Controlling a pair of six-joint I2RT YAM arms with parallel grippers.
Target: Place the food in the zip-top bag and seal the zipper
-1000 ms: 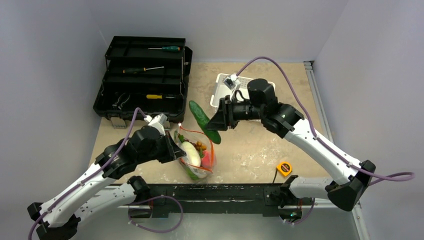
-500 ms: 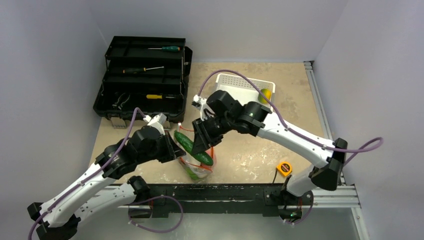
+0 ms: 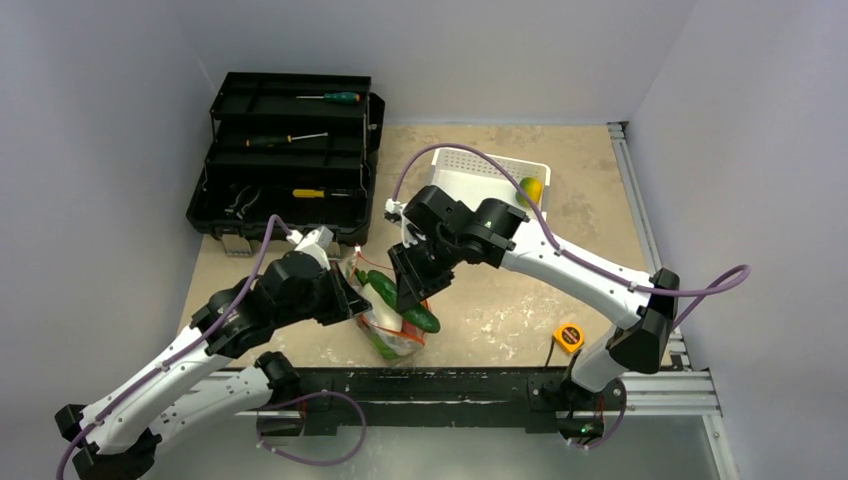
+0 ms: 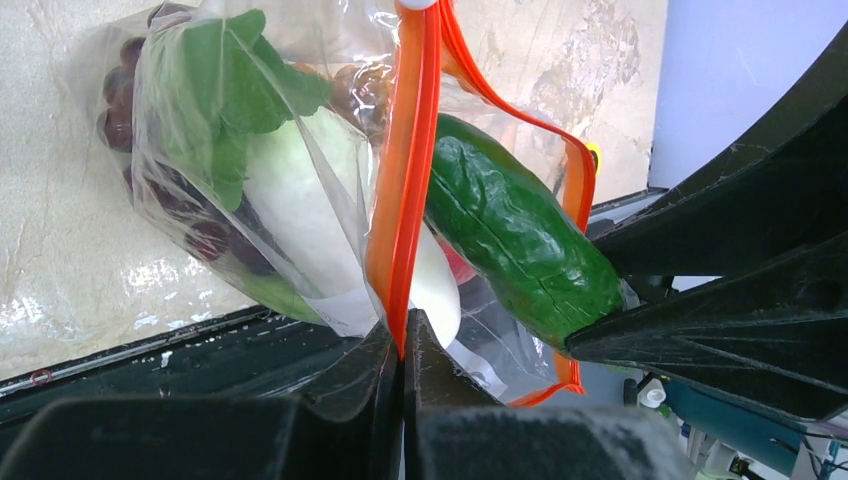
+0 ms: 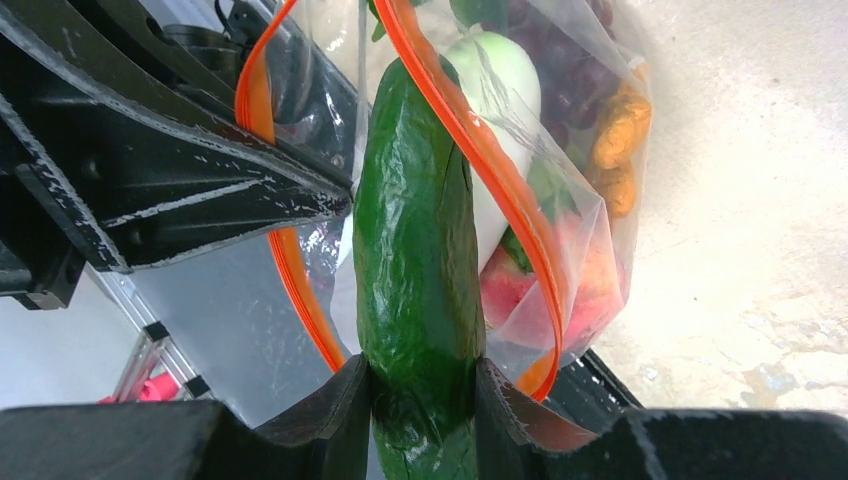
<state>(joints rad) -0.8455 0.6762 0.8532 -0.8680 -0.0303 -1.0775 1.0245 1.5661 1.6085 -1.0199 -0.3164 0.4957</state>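
The clear zip-top bag (image 3: 398, 335) stands near the table's front edge. My left gripper (image 4: 403, 335) is shut on the orange-red zipper (image 4: 405, 180) and holds the mouth open. Inside lie a green cabbage (image 4: 285, 175), dark grapes (image 4: 205, 235), a pink peach (image 5: 510, 290) and orange pieces (image 5: 620, 130). My right gripper (image 5: 420, 385) is shut on the middle of the green cucumber (image 5: 418, 240). The cucumber (image 3: 402, 302) points tip-first into the bag's mouth, between the two sides of the zipper (image 5: 480, 150). A green-and-yellow mango (image 3: 531, 190) lies in the white basket.
The white perforated basket (image 3: 470, 172) stands at the back, behind the right arm. An open black toolbox (image 3: 285, 150) with screwdrivers fills the back left. A yellow tape measure (image 3: 568, 337) lies near the front right. The black base rail (image 3: 450, 385) runs just in front of the bag.
My right arm has moved lower over the bag, bringing the cucumber down until its tip lies in the open mouth. The left arm has kept still.
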